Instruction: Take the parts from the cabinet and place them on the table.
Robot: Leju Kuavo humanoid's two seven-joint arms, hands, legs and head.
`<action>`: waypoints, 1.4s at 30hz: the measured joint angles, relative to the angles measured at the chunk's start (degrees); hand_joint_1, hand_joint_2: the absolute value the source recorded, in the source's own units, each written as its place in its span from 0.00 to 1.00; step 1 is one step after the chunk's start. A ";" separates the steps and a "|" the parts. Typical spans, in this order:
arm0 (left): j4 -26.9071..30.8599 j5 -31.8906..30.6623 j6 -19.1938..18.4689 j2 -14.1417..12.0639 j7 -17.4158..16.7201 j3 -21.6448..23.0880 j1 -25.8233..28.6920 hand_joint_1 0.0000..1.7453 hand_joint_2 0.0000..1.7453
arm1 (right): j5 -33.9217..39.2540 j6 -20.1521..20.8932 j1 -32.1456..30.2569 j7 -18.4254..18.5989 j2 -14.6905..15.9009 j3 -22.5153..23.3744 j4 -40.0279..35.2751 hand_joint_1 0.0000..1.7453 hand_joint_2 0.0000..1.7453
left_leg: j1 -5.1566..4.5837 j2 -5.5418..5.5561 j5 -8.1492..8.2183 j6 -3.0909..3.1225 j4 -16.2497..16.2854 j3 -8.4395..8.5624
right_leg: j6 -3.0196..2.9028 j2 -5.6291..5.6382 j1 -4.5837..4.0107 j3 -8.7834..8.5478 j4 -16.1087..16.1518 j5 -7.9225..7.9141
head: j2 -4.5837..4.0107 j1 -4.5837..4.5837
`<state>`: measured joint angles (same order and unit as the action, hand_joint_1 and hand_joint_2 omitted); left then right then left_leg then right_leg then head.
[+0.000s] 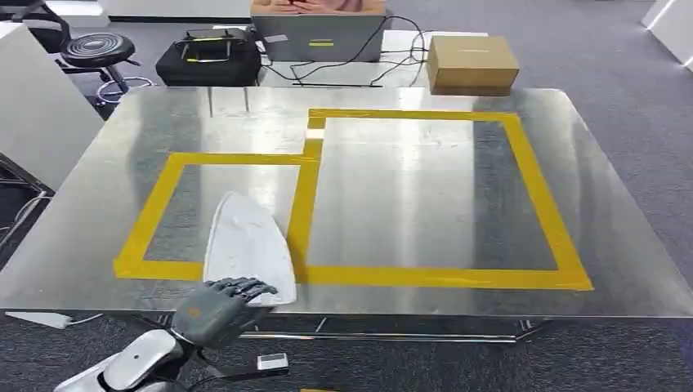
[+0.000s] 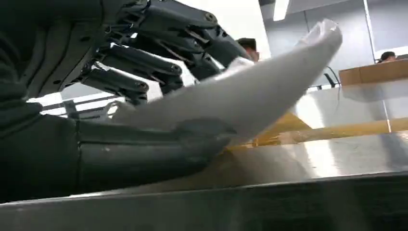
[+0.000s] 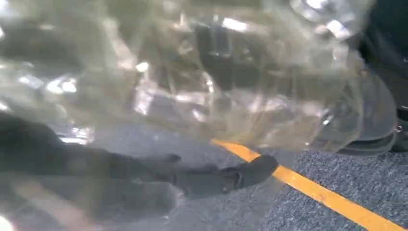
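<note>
A white, pointed shell-shaped part (image 1: 245, 241) lies across the near tape of the left yellow-taped rectangle (image 1: 151, 214) on the metal table (image 1: 409, 204). My left hand (image 1: 219, 306) grips its near end at the table's front edge. In the left wrist view the thumb of the left hand (image 2: 120, 149) sits under the part (image 2: 260, 91) and the dark fingers (image 2: 144, 62) lie over it; its tip is raised off the table. In the right wrist view my right hand (image 3: 202, 180) hangs above the floor and holds a crinkled clear plastic bag (image 3: 192, 72), whose contents I cannot make out.
A larger yellow-taped rectangle (image 1: 531, 188) lies to the right. Behind the table stand a cardboard box (image 1: 472, 64), a black case (image 1: 208, 57), a grey device with cables (image 1: 319, 37) and a stool (image 1: 98, 51). A person (image 1: 315, 4) sits beyond. A yellow floor line (image 3: 327, 195) crosses the carpet.
</note>
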<state>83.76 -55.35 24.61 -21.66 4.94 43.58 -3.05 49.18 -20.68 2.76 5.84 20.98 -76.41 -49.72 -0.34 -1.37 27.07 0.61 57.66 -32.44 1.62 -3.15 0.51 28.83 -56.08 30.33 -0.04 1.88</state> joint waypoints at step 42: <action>3.41 1.43 5.77 -1.22 -1.90 -8.37 2.67 0.00 0.00 | -1.55 -2.01 -3.72 0.42 -0.42 5.25 -0.37 0.00 0.00 | -0.35 0.00 0.20 0.30 0.18 -0.02 | 0.30 -0.01 0.29 -0.05 0.06 -0.08 | 0.00 0.02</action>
<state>87.17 -53.92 30.38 -22.88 3.04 35.21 -0.39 47.63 -22.69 -0.97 6.25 20.57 -71.17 -50.10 -0.69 -1.37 27.27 0.91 57.84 -32.46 1.93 -3.16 0.80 28.78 -56.02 30.25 -0.04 1.90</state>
